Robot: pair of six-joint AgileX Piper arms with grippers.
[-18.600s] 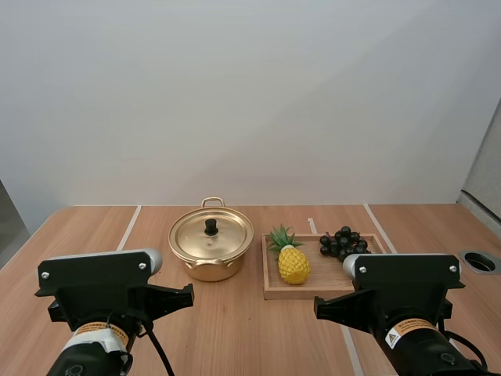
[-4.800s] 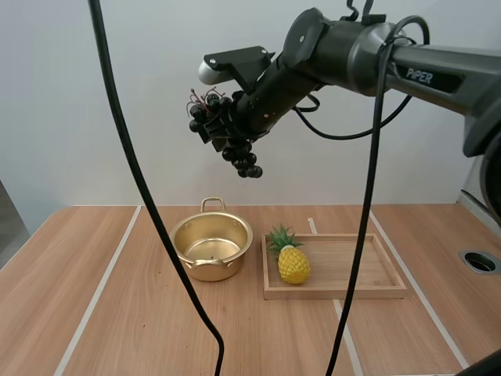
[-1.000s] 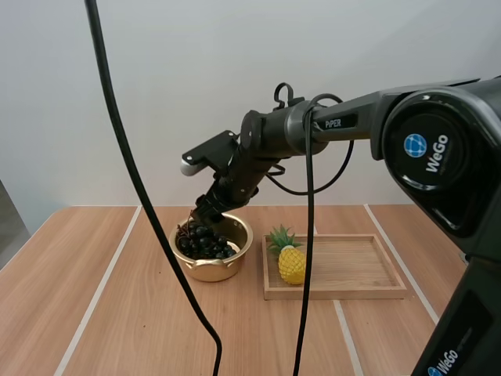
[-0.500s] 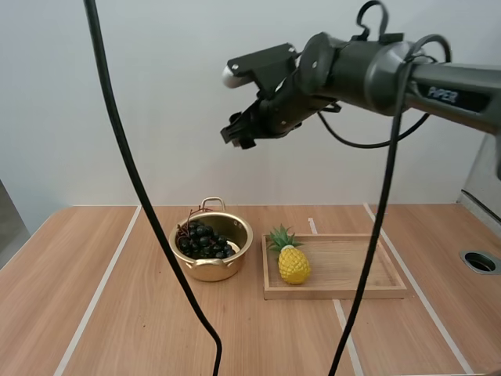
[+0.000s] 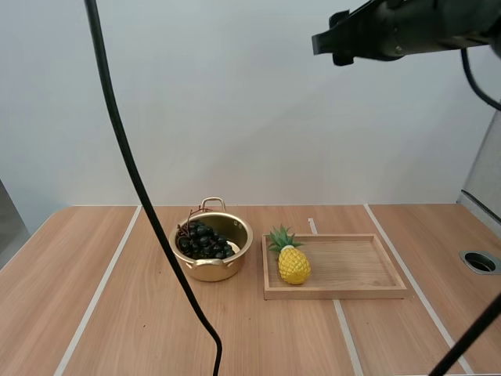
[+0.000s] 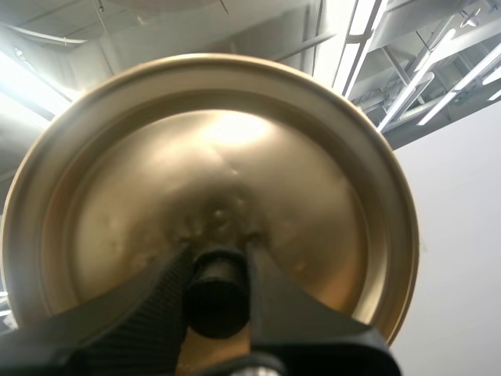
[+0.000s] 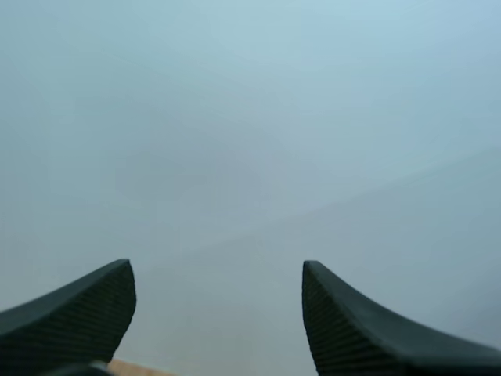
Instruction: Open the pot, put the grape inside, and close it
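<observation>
Lid (image 6: pixel 235 172) clamped by its knob (image 6: pixel 216 291) in left jaws; right jaws apart, empty, high above table (image 5: pixel 117 313); open pot (image 5: pixel 210 270) holding grapes (image 5: pixel 203 240), beside tray (image 5: pixel 337 293), likely below lid.

Nothing legible here: the round golden metal pot (image 5: pixel 205 270), the golden lid with a black knob (image 6: pixel 297 196), the flat wooden tray (image 5: pixel 337 292) and the pale wooden worktop (image 5: pixel 141 329) seemingly bear no lettering, label or number.
</observation>
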